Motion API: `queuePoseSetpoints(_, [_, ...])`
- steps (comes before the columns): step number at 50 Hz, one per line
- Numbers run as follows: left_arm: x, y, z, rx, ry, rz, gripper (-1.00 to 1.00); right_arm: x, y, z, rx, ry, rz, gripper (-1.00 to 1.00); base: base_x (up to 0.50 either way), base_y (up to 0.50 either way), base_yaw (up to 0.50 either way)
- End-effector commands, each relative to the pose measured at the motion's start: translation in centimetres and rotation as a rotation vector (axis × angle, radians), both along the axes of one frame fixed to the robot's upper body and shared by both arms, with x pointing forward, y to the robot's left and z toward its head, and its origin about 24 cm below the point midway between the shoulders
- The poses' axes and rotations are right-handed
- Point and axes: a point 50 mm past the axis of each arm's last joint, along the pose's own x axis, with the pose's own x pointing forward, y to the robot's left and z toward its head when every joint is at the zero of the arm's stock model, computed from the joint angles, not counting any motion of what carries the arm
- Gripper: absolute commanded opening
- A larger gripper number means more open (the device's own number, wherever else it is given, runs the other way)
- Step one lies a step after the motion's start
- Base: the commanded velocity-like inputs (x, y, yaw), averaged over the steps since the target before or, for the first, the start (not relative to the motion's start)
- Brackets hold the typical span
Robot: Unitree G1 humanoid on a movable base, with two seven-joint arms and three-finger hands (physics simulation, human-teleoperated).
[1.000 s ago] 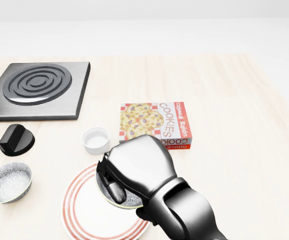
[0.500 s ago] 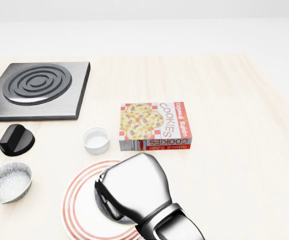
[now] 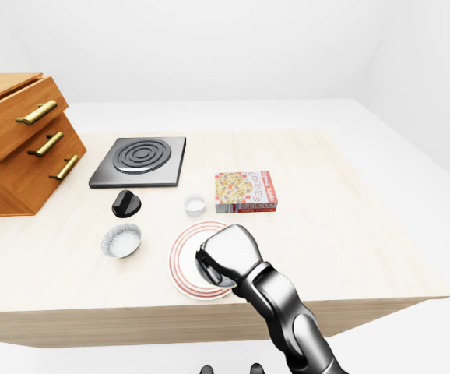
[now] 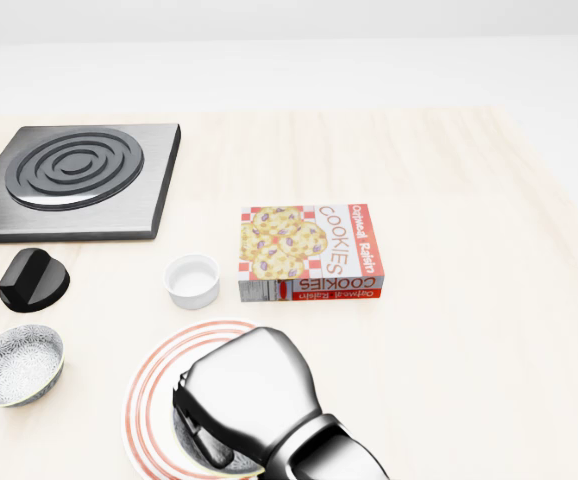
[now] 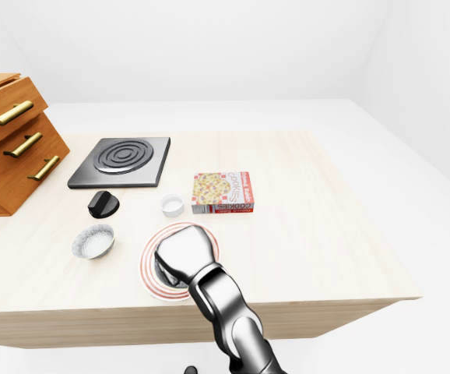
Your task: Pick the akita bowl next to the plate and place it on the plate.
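**Right hand holds the akita bowl over the plate**

A pale wooden table (image 4: 469,300) stands in a plain white room. A wooden drawer cabinet (image 3: 15,148) with brass handles sits at the table's far left.

In the head view, a black hob (image 4: 74,175) with ringed grooves lies at the far left. A black knob (image 4: 34,278) lies just on its near side. A small white ramekin (image 4: 192,281) stands near the middle of the table. Just to its right, a cookie box (image 4: 309,250) lies flat. A grey speckled bowl (image 4: 14,365) sits at the near left, apart from the rest.

The plate (image 4: 147,405), white with red rings, lies at the table's near edge, on the near side of the ramekin. The right hand (image 4: 254,395) reaches in from the near side and covers most of the plate. Its dark fingers curl down and are closed on the rim of the akita bowl (image 4: 194,452). Only a dark, patterned sliver of the bowl shows beneath the hand.

The bowl is inside the plate's outline, at about its middle. The hand hides whether the bowl's base rests on the plate or hangs just above it.
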Motion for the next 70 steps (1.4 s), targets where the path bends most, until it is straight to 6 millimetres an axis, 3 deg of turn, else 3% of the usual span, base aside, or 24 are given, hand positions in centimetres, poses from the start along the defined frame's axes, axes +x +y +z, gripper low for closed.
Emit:
queuePoseSetpoints(1, [0.1,-0.1,0.0,-0.002,0.004,-0.002,1.0,0.2,0.9,0.1,0.013,-0.009,0.016,-1.0,0.0,0.0,0.0])
queuePoseSetpoints(7, [-0.1,0.0,0.0,-0.005,0.0,0.0,1.0,0.5,1.2,-0.3,0.002,-0.036,0.011,-1.0,0.0,0.0,0.0])
queuePoseSetpoints(19, [0.0,-0.1,0.0,-0.005,0.004,-0.003,1.0,1.6,1.7,0.7,0.021,-0.114,-0.006,-1.0,0.0,0.0,0.0])
queuePoseSetpoints(48, [0.2,-0.1,-0.2,-0.008,0.004,-0.005,1.0,2.8,2.6,-0.9,-0.01,-0.11,-0.01,-1.0,0.0,0.0,0.0])
queuePoseSetpoints(63, [0.2,-0.1,-0.3,-0.009,0.005,-0.005,1.0,4.6,2.4,-0.1,-0.012,-0.125,-0.039,-1.0,0.0,0.0,0.0])
queuePoseSetpoints(70, [0.2,-0.1,-0.4,-0.01,0.008,-0.006,1.0,4.6,2.6,-0.3,-0.012,-0.121,-0.036,-1.0,0.0,0.0,0.0])
